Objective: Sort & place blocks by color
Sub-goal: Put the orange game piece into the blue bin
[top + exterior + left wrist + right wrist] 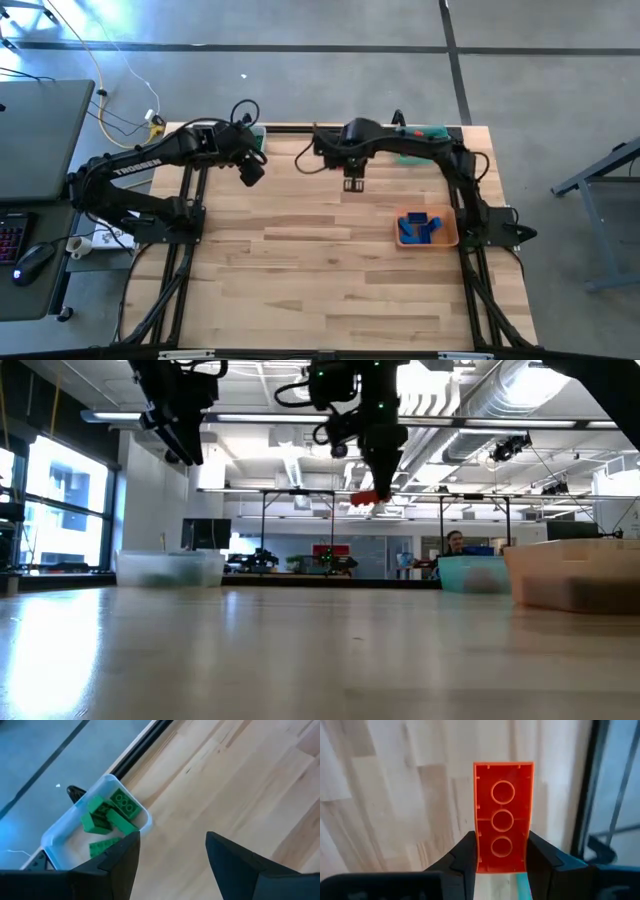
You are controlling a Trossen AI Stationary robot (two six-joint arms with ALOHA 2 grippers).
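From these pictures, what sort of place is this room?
Probably a robotics lab or open workshop. The low view shows exposed ducts on the ceiling and more metal rigs behind the table. Beside the table stands a desk with a laptop.

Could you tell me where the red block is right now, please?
The red block is clamped in the right gripper, raised above the table's far middle, left of the teal tray.
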